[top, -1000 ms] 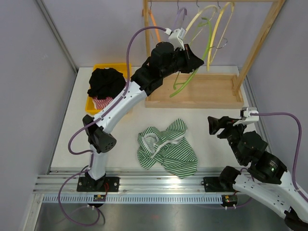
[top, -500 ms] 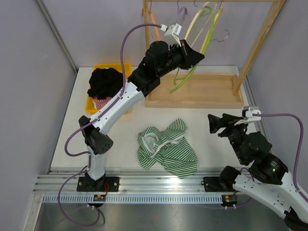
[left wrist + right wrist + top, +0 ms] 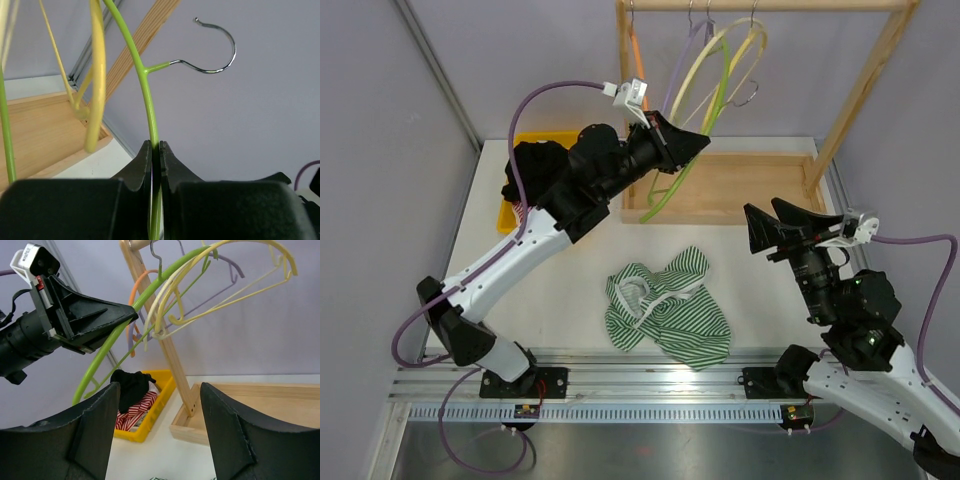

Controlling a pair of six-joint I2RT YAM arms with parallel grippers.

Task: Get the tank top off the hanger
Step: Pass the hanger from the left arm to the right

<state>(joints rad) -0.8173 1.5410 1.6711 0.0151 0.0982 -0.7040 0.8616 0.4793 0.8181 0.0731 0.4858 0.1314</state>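
Left jaws clamping green hanger (image 3: 150,105), steeply tilted

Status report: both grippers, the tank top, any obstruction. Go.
Left gripper shut on green hanger, hook free. Right gripper open, empty. Striped tank top off hanger, crumpled on table. Yellow hangers crowd the green one.

Premises: a robotics laboratory test cell. Plain lavender-grey partition walls (image 3: 380,150) enclose a white tabletop (image 3: 570,250). An extruded aluminium rail (image 3: 650,385) along its near edge carries the left arm base (image 3: 525,382) and right arm base (image 3: 775,382). A wooden rack (image 3: 865,85) and a yellow bin (image 3: 565,140) stand on the tabletop.
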